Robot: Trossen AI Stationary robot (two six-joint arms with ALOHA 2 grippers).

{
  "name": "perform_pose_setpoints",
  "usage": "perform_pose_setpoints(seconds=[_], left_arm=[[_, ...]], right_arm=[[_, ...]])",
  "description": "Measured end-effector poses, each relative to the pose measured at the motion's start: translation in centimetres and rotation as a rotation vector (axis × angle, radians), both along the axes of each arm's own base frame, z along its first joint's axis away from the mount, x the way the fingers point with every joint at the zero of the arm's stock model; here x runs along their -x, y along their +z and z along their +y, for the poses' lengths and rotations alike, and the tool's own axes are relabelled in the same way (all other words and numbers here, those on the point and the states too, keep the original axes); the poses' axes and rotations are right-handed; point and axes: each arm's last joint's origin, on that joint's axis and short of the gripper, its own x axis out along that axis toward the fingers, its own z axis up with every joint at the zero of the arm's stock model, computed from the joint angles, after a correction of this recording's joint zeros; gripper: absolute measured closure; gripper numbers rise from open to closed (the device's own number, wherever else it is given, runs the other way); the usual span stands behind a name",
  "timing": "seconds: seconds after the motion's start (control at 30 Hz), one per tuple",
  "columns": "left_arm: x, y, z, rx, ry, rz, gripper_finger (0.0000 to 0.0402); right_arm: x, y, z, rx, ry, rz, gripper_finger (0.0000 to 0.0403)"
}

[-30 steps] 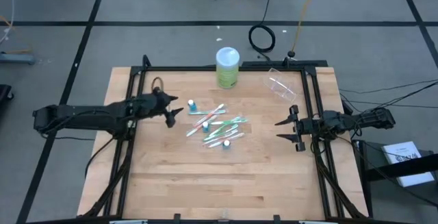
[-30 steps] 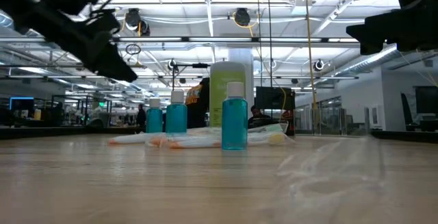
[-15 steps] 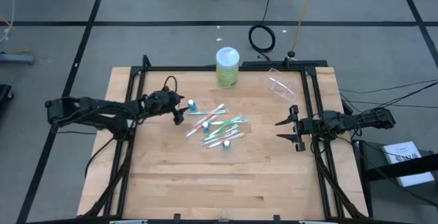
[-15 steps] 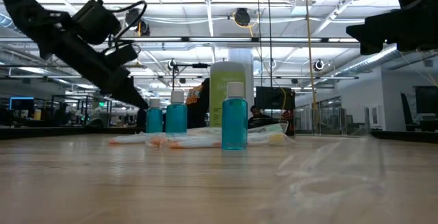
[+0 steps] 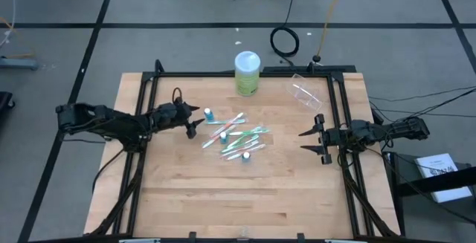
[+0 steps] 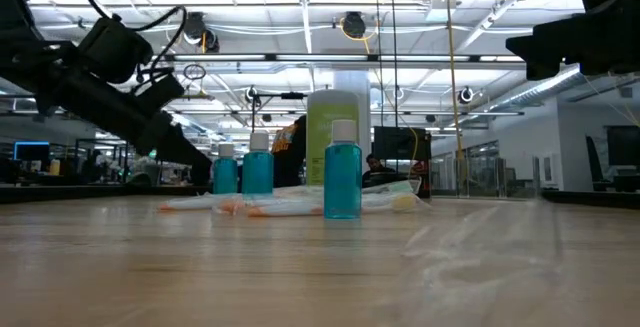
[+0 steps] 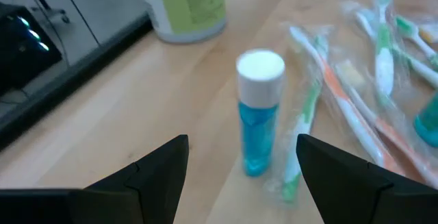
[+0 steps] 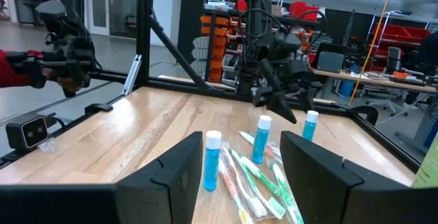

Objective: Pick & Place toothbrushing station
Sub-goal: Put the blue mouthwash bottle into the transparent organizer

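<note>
Since a second ago my left end effector (image 5: 195, 122) has dropped lower and pushed forward toward the teal tube (image 5: 209, 114), while my right arm has not shifted. From my left wrist, both dark fingers (image 7: 159, 172) stand spread wide with nothing between them yet; the white-capped tube (image 7: 258, 111) stands upright on the bench (image 5: 186, 183) just ahead of the gap, untouched. Directly beyond and beside that tube lies the scatter of green-white and pink-white toothbrushes (image 5: 236, 139), with two more teal tubes (image 5: 245, 156) standing among them. Farther off past my left fingertips stands the lime-green cylinder (image 5: 247, 73).

My right end effector (image 5: 315, 140) hovers at the opposite bench edge, fingers also wide apart and empty, facing the toothbrush pile from well away. The clear plastic cup (image 5: 306, 91) lies tipped on its side near the bench's far corner, off to the side of my right end effector.
</note>
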Motion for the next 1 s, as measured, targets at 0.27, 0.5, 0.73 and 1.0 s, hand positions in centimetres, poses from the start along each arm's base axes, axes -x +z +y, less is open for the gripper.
perform_pose_setpoints(seconds=[0.27, 0.5, 0.73, 1.0], left_arm=[[-0.5, -0.6, 0.2, -0.002, -0.011, -0.010, 0.0121], [-0.8, -1.4, 0.3, 0.006, -0.017, -0.001, 0.0121], [-1.7, -1.7, 0.6, -0.016, -0.026, -0.008, 0.0121], [-3.0, -2.0, 1.1, -0.014, -0.069, 0.011, 0.0147]], right_arm=[[0.0, 0.0, 0.0, 0.000, 0.000, 0.000, 0.0214], [0.0, 0.0, 0.0, 0.000, 0.000, 0.000, 0.0215], [0.0, 0.0, 0.0, 0.000, 0.000, 0.000, 0.0214], [0.0, 0.0, 0.0, 0.000, 0.000, 0.000, 0.0214]])
